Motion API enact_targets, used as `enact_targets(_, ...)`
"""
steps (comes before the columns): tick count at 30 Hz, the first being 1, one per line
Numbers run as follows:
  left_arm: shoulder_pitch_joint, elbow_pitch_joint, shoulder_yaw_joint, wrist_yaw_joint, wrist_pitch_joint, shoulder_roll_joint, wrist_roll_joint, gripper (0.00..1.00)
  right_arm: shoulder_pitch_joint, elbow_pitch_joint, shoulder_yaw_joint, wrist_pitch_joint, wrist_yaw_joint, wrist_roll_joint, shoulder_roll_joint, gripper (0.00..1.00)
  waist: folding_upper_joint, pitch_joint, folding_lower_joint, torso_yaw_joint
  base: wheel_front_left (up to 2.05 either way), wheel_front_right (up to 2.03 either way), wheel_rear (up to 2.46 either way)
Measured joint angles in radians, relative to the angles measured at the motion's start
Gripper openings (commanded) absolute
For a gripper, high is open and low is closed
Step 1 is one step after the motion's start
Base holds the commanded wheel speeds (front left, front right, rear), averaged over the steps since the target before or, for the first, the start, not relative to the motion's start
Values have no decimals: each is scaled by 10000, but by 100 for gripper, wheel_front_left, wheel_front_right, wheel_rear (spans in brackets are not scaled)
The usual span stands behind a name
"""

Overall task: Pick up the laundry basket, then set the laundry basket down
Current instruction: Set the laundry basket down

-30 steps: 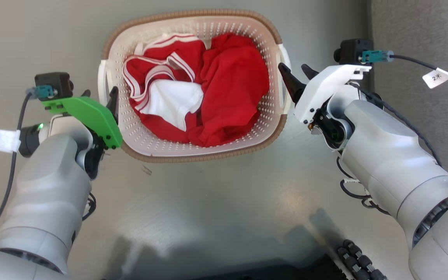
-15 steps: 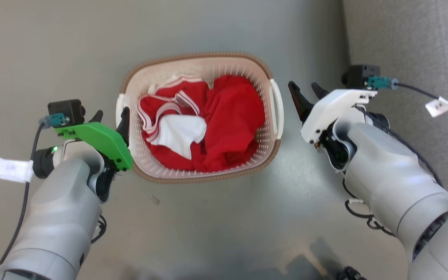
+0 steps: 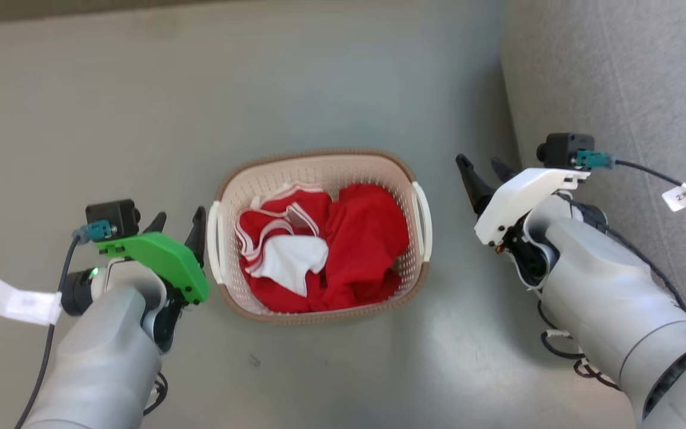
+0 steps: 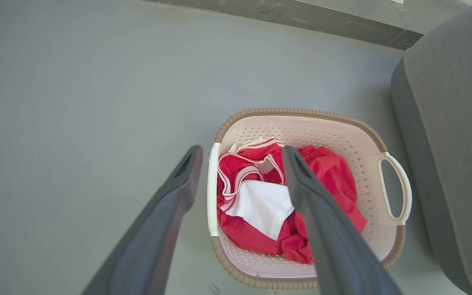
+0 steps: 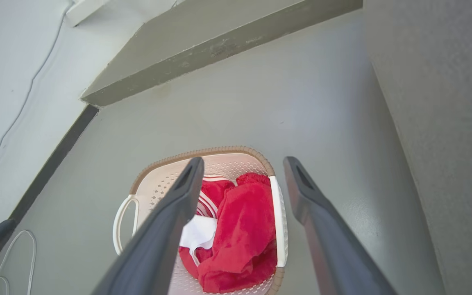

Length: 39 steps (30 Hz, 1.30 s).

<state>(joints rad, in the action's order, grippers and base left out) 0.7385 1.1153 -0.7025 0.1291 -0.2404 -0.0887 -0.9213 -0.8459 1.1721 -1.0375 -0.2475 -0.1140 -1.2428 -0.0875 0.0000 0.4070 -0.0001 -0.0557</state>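
Note:
The laundry basket (image 3: 319, 156) stands on the grey floor, cream-white and perforated with a brown woven-look rim. Red and white clothes (image 3: 343, 250) lie crumpled inside it. My left gripper (image 3: 179, 219) is open beside the basket's left handle (image 3: 214, 250) and holds nothing. From the left wrist, the gripper (image 4: 242, 151) hangs well above the basket (image 4: 301, 111), its fingers framing that handle. My right gripper (image 3: 479, 162) is open too, empty, and apart from the right handle (image 3: 425, 220). In the right wrist view, the gripper (image 5: 243, 160) looks down on the basket (image 5: 203, 152) from above.
A grey upholstered sofa (image 3: 617, 89) runs along the right side, close to the basket's right end and to my right arm. Beyond the basket a dark baseboard (image 5: 219, 47) meets a white wall. Bare grey floor (image 3: 111, 107) spreads to the left and ahead.
The head camera has risen, so the basket looks smaller and lower in the picture. Both grippers stay open. The right fingers now stand farther from the right handle.

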Motion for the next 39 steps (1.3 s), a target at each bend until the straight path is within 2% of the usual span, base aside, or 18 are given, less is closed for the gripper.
enact_targets(13,-679,-683,291,0,-84,-326,-77,100,673,-813,999,0,0,732,-453,100,0,-1532,0,39,0,0,0)
enact_targets(17,-718,-1235,692,0,-84,-596,-69,100,837,-1235,1394,0,0,1009,-571,100,0,-1950,0,34,0,0,0)
enact_targets(28,-1719,-2197,1542,0,-84,-794,232,100,1753,-2560,2456,0,23,2161,-947,100,0,-2698,0,-12,0,0,0)
enact_targets(39,-2592,-3486,2403,-276,-84,-861,940,100,2824,-4383,3969,-4,562,3430,-1325,100,0,-3158,0,18,0,0,0)
